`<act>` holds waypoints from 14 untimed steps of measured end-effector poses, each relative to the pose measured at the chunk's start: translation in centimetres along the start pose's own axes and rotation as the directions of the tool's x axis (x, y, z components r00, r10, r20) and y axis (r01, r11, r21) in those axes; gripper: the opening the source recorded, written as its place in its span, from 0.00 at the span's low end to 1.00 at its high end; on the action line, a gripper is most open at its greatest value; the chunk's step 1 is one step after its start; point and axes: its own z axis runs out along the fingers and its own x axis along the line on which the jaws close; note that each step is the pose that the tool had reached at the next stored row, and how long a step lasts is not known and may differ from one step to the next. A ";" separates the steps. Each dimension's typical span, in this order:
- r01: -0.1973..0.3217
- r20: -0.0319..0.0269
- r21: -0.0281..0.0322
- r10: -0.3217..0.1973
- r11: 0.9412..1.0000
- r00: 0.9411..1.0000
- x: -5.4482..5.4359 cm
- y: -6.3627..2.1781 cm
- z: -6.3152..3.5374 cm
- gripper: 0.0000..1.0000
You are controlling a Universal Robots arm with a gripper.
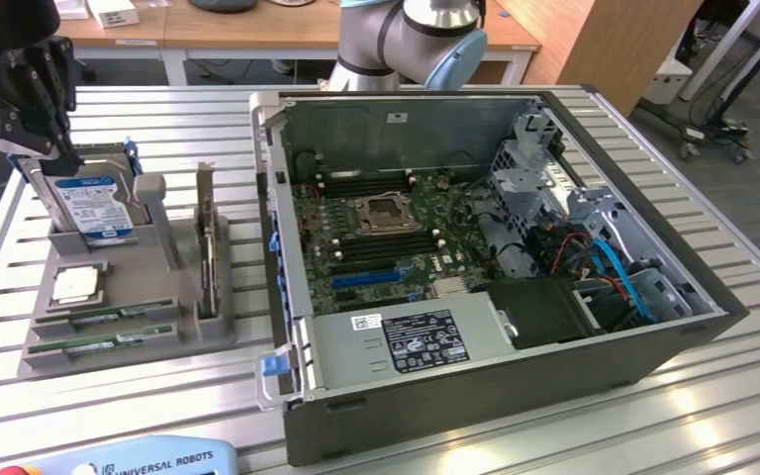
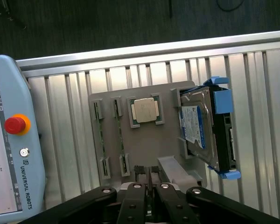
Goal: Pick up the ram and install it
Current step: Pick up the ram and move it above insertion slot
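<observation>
**Step in hand – approach to pick-up.** The ram has not been picked up and nothing has been installed.

**Gripper.** In the exterior view the gripper hangs at the upper left of the frame, above the far end of the grey parts holder and just over the hard drive. In the wrist view the gripper has its jaws nearly together, with only a thin slit between them. They hold nothing.

**Location of the ram.** The ram stands on its long edge in a narrow slot at the near end of the holder, in the lower left of the exterior view. A second stick lies parallel just beside it. In the wrist view the ram shows as a thin green strip, on the far side of the processor chip from the hard drive. The gripper is well apart from both sticks.

**Target.** The open computer case fills the centre and right of the exterior view. Its memory slots run beside the processor socket.

**Requirements of the next move, as judged.**
- Bring the gripper over the near end of the holder, clear of the hard drive and the upright expansion card.
- Set the jaws across the thin edge of the stick, wide enough to pass over it.
- Take one stick only – the two lie close together.
</observation>
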 end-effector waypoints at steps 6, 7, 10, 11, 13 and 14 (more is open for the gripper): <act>0.000 0.000 0.000 0.000 1.000 1.000 0.0 0.00 0.00 0.36; 0.000 0.000 0.000 0.000 1.000 1.000 0.0 0.00 0.00 0.36; 0.003 0.000 0.000 -0.003 1.000 1.000 0.0 0.00 0.00 0.36; 0.006 0.000 0.000 -0.006 1.000 1.000 0.0 0.00 0.00 0.36; 0.016 -0.001 0.000 -0.016 1.000 1.000 0.0 0.00 0.01 0.36; 0.025 -0.001 -0.001 -0.025 1.000 1.000 0.0 0.00 0.01 0.36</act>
